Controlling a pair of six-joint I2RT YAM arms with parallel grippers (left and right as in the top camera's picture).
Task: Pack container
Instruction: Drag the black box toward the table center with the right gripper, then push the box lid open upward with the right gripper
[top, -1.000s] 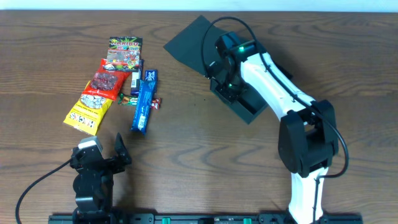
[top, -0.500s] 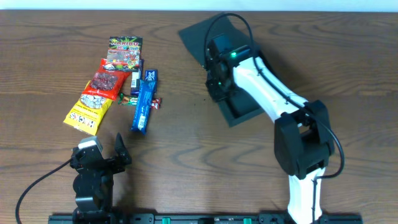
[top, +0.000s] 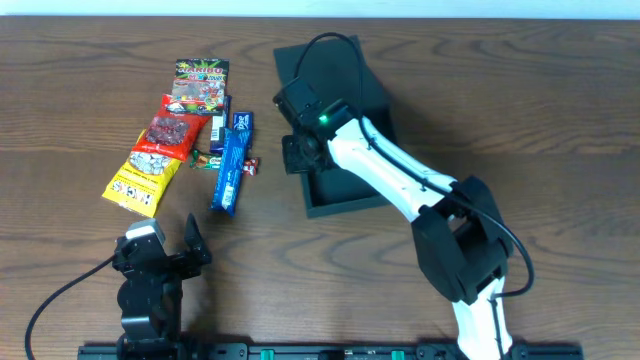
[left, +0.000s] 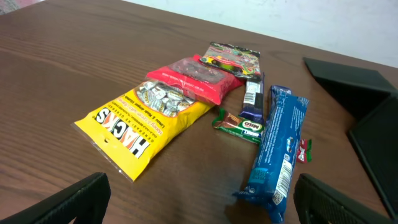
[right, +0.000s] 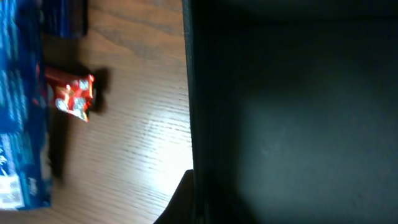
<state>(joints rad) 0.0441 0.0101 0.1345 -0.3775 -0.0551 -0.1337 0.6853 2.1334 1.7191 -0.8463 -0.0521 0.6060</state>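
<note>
The right gripper (top: 300, 155), clenched on the container (top: 338, 196)'s left wall, has dragged it left, still slightly tilted beside the snacks (top: 190, 130). The left gripper (top: 170, 240) waits released at the near edge, so packing can begin.

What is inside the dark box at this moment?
In the container only a bare dark floor shows; no packet is seen. From overhead the right arm covers a strip of the inside, so that strip cannot be checked.
</note>
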